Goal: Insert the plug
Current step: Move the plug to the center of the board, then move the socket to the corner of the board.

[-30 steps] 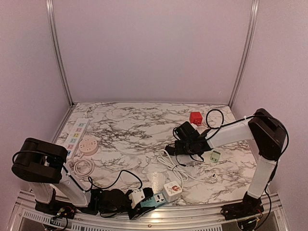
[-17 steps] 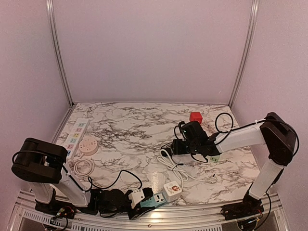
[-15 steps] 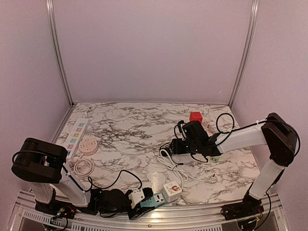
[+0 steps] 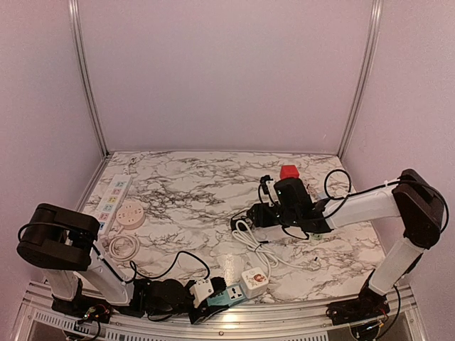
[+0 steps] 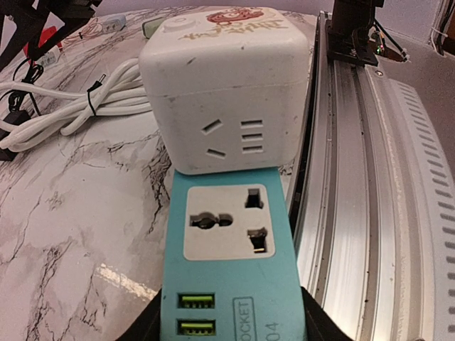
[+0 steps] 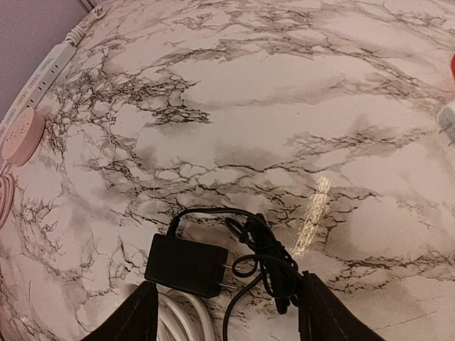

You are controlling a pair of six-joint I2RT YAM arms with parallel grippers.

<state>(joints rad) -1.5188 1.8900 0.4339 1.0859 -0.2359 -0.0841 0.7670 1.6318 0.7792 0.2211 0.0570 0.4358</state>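
White cable [image 6: 179, 316] runs off the bottom edge; black adapter [image 6: 186, 265] probably hides more.

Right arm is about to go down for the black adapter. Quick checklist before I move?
1. Right pincer open: ok, nothing between its fingers.
2. Black power adapter located: ok, lying flat on the marble table, below the pincer.
3. Adapter centred in the pincer: not ok, it sits close to one finger.
4. Grasp area free: not ok, its black cord is bunched at the prongs, with a white cable alongside.
5. Left pincer gripping teal socket block: ok.
6. Teal block's socket face unobstructed: ok.
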